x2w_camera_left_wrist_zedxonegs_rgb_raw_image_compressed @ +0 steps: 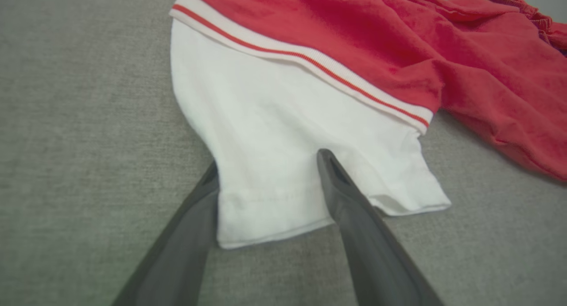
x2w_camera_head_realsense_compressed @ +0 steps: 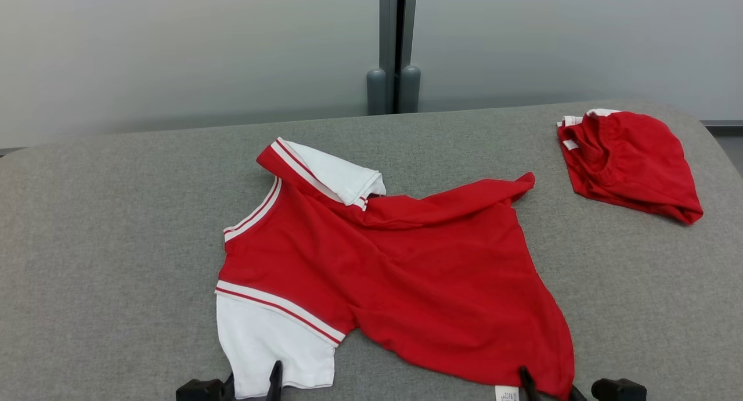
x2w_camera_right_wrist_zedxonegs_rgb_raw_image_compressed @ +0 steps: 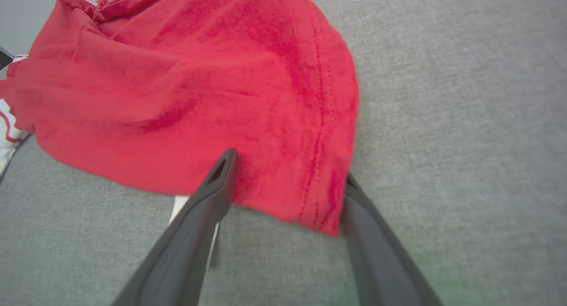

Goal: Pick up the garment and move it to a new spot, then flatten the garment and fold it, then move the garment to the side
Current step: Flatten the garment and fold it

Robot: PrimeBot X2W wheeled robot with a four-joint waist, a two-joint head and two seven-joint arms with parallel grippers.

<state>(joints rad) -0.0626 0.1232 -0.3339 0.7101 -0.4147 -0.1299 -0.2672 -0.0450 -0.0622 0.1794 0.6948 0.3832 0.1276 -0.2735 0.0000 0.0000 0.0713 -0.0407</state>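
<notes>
Left end effector [x2w_camera_left_wrist_zedxonegs_rgb_raw_image_compressed: 269, 162] and right end effector [x2w_camera_right_wrist_zedxonegs_rgb_raw_image_compressed: 290, 165] straddle garment [x2w_camera_head_realsense_compressed: 406, 273], splayed.

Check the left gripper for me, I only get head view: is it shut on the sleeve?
Observer: No, the left gripper is open, straddling the hem of the white sleeve.
Operator: Right one?
Observer: Open too. The right gripper straddles the red bottom corner of the shirt.
Operator: Anything to aim by there?
Observer: A line of stitching runs up from that corner, inside the gripper's gap.
</notes>
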